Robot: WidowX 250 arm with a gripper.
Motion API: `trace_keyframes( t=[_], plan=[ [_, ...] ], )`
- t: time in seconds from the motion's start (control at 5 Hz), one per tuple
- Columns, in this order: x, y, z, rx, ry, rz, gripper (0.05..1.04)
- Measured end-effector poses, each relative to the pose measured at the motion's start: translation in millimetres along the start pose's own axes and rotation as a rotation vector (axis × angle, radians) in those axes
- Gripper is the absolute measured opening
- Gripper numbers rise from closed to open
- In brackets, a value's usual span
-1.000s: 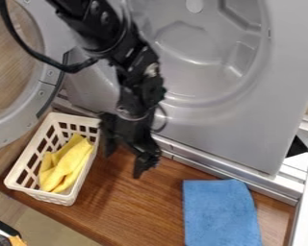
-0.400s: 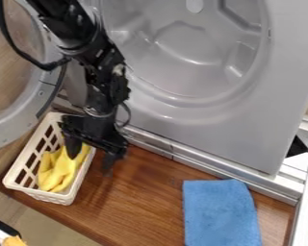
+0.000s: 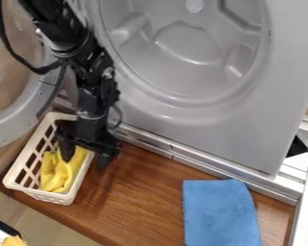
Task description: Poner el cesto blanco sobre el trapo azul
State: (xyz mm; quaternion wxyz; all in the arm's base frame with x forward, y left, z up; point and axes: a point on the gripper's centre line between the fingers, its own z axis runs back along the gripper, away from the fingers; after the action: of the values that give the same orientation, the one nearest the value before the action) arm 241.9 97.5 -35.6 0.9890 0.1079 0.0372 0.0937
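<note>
In the camera view, with 12 o'clock at the top edge, my black arm (image 3: 89, 72) leans in from 11 o'clock, its tool (image 3: 86, 156) open at 8 o'clock over the right-hand wall of the white basket (image 3: 54, 196). One finger hangs on the inner side, by the yellow cloth (image 3: 58, 174), the other on the outer side; I see the wall between them, with no grip on it. The basket stands upright at 8 o'clock on the wooden table (image 3: 140, 211), well apart from the blue cloth (image 3: 221, 211), which lies flat at 5 o'clock. I judge the step in hand to be the grasp, with lift, carry and placing all ahead. Next, I would check that the fingers sit low enough astride the wall, which I cannot tell from this angle, then close on it without pinching the yellow cloth. After that comes a gentle lift and a carry toward 4 o'clock. Held by one side, the basket may tip or swing, so I would keep it low, steady it above the blue cloth and lower it squarely, taking care not to drag the fabric out of place.
</note>
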Motion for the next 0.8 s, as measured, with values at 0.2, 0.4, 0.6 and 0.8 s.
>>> trace_keyframes(
  t=[0.2, 0.4, 0.6, 0.8],
  plan=[
    [2, -7, -11, 0.011, -0.03, 0.01, 0.675],
    [3, -19, -14, 0.017, -0.032, -0.007, 0.366],
    [2, -27, -12, 0.02, -0.019, -0.029, 0.174],
    [3, -32, -10, 0.025, -0.013, -0.041, 0.106]
  ],
)
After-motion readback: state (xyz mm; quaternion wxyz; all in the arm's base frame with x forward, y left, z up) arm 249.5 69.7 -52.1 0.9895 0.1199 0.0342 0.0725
